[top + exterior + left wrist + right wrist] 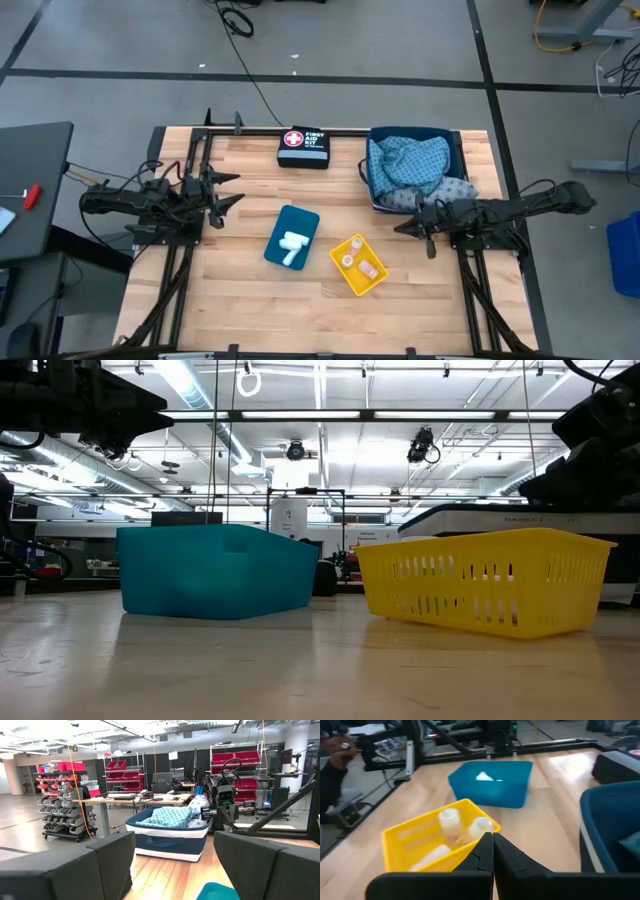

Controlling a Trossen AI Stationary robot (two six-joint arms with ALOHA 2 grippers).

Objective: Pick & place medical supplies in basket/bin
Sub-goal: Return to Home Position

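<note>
Two light-blue patterned cloths (405,160) lie heaped in a navy fabric basket (372,185) at the table's far right; one drapes over its near rim. White rolls (292,245) sit in a small teal bin (283,222) mid-table. Pale vials (451,818) rest in a yellow basket (372,282) beside it. My left gripper (232,193) hovers open at the left, pointing right. My right gripper (400,226) is shut and empty, just near of the navy basket, pointing left toward the yellow basket (410,840).
A black first aid pouch (303,146) lies at the far edge, left of the navy basket. Bare wood shows between the left gripper and the teal bin (215,570). A person's hand (340,750) shows beyond the table's left side.
</note>
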